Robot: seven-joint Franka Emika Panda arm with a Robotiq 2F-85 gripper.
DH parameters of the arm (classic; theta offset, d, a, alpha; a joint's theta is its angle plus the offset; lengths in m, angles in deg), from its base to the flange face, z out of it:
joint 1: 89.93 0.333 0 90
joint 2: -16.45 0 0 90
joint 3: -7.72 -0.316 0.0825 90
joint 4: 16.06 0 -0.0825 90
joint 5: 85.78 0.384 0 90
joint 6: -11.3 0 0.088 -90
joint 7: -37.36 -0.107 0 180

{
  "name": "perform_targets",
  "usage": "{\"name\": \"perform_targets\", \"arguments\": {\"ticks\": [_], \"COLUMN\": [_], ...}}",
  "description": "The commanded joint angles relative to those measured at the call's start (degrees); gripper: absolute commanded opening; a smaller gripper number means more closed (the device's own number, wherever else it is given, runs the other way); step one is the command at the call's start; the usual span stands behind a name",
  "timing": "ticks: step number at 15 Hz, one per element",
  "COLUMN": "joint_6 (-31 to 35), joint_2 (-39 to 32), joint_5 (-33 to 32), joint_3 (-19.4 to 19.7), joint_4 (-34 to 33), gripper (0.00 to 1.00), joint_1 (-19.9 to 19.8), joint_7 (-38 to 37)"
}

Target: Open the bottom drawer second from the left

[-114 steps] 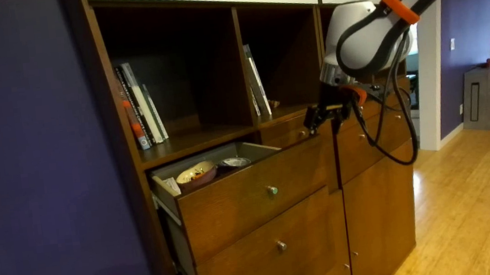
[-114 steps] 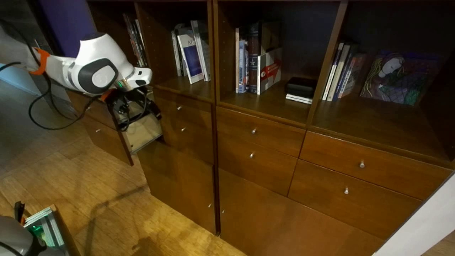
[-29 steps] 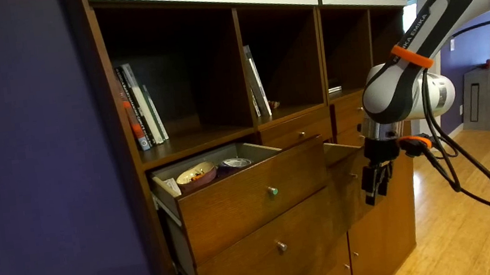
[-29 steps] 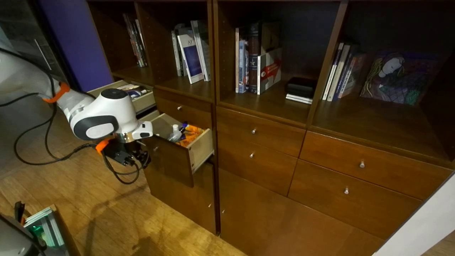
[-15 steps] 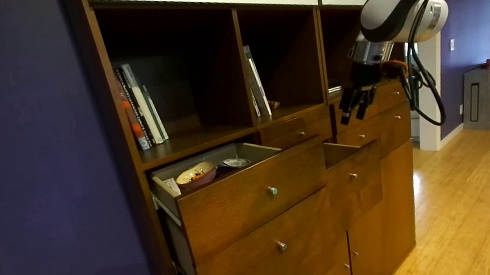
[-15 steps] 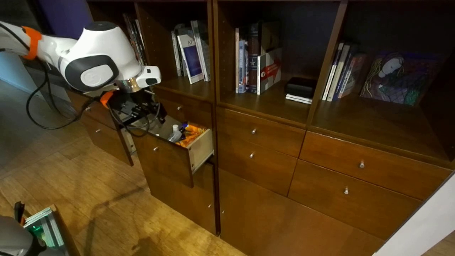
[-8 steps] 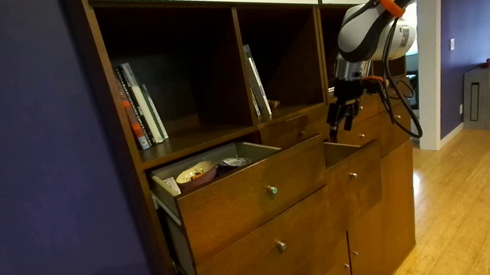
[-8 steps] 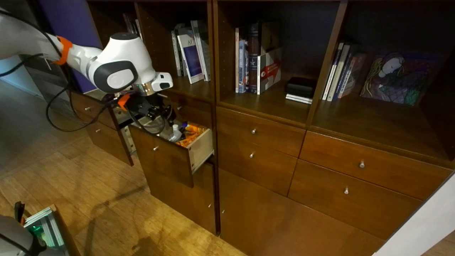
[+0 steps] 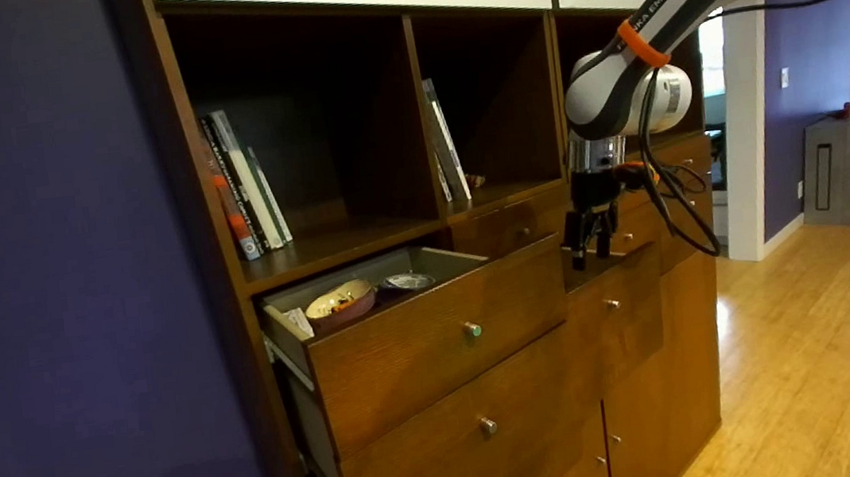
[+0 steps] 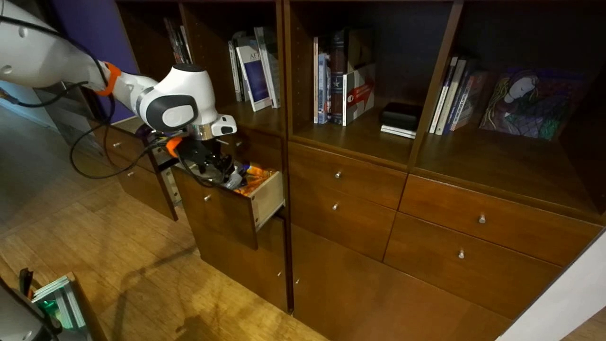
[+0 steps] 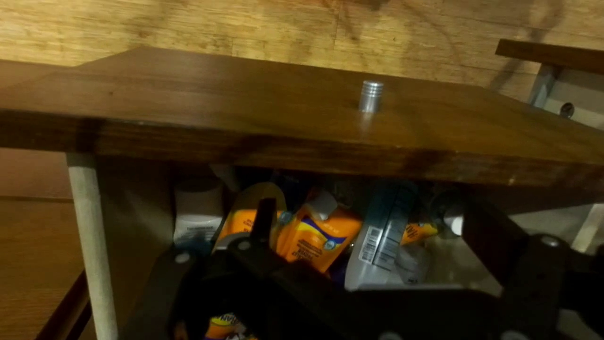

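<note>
Right of centre in an exterior view, the claw (image 9: pixel 591 255), spread wide, gripping nothing, hangs over the pulled-out drawer (image 9: pixel 624 334); dipping lower might jostle the grey bottle (image 11: pixel 384 231).

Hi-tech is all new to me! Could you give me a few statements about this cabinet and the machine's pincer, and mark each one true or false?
1. The bottom drawer second from the left is pulled out. True.
2. The pincer is gripping that drawer's metal knob. False: the knob is on the drawer's outer face, while the pincer stands open over the inside.
3. Orange containers lie in that drawer. True.
4. The top drawer at the left end is shut. False: it is pulled out too, with a bowl inside.
5. A picture of a woman stands on a shelf. True.
</note>
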Motion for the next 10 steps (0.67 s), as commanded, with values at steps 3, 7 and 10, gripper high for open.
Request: {"name": "perform_targets", "arguments": {"ticks": [3,7,10], "joint_6": [-5.1,-10.5,-15.7], "joint_2": [-2.8,-2.6,-2.2], "joint_5": [0.4,-1.1,-1.1], "joint_3": [-1.1,-1.2,-1.1], "joint_4": [-2.3,-2.9,-2.9], "gripper": [1.0,1.0,1.0], "joint_1": [-0.3,-0.5,-0.8], "joint_7": [0.2,-1.3,-0.8]}}
